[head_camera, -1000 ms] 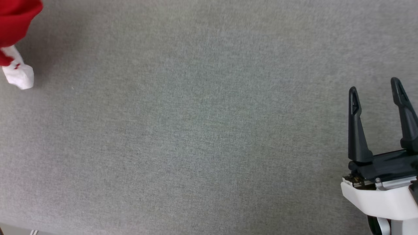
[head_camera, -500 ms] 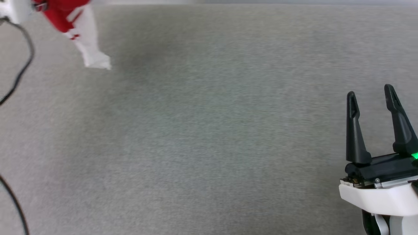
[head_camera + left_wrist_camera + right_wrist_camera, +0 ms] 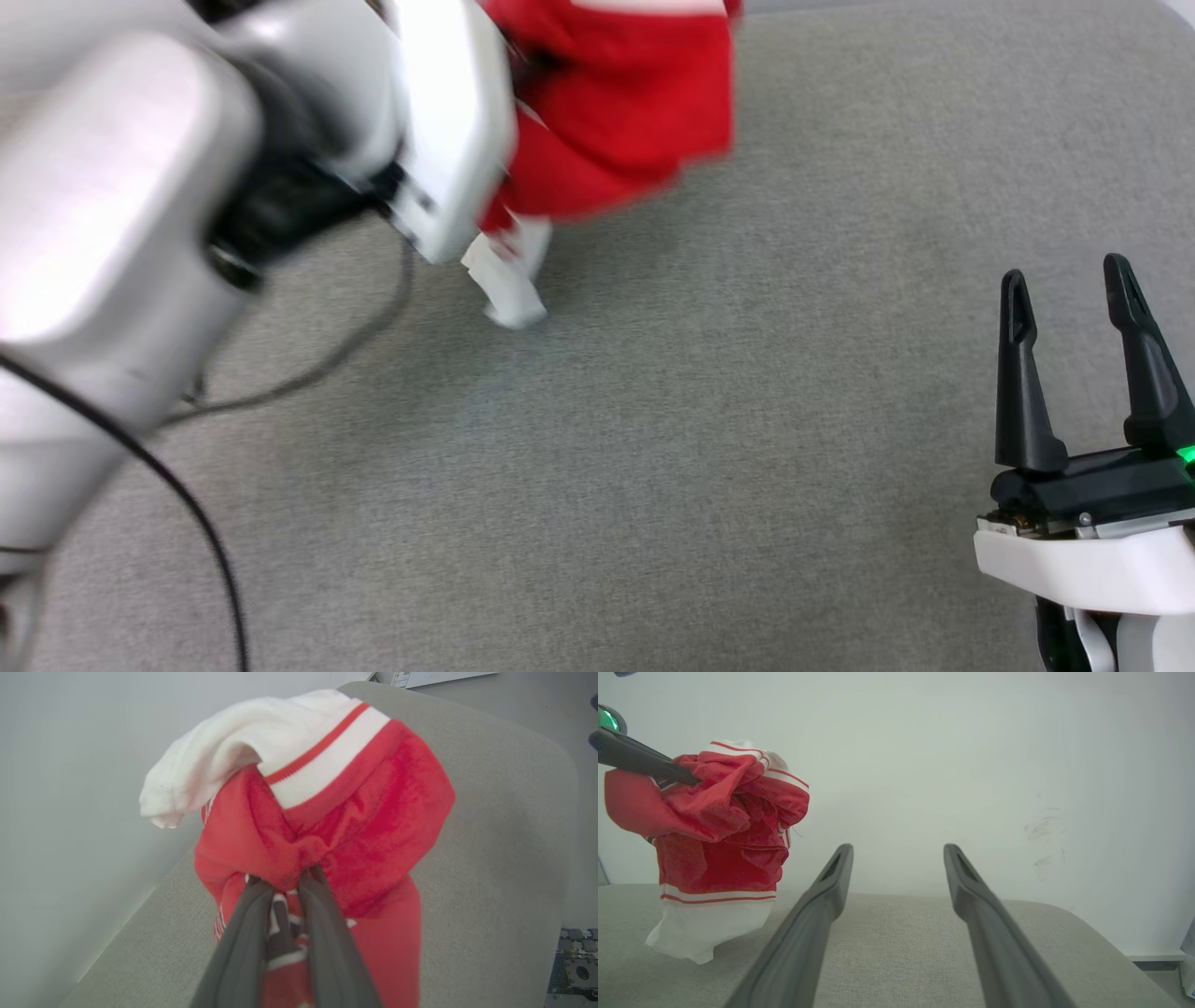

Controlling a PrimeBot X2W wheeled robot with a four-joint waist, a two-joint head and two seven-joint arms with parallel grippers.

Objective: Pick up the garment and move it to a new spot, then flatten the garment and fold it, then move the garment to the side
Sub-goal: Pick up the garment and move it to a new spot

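Over the left half of the tabletop (image 3: pixel 709 448), near its far edge, I have the left arm (image 3: pixel 112 205) reaching across, big and blurred in the head view, with a black cable (image 3: pixel 187 504) looping under it. The left jaws are clamped on a bunched fold of the jersey (image 3: pixel 355 826). In the left wrist view the two dark fingers (image 3: pixel 243 933) nearly meet, with red cloth pinched between their tips. The jersey hangs from that grip as a crumpled red bundle, its striped red-and-white trim on top. A white sleeve (image 3: pixel 509 280) dangles lowest, down to the tabletop. Whether it touches, I cannot tell.

Toward the tabletop's right side, well apart from the jersey, the right jaws stand wide open with nothing between them. Their fingers (image 3: pixel 1018 373) point at the far edge and the pale wall (image 3: pixel 971 742) beyond it. From the right wrist view I see the jersey off to the left.
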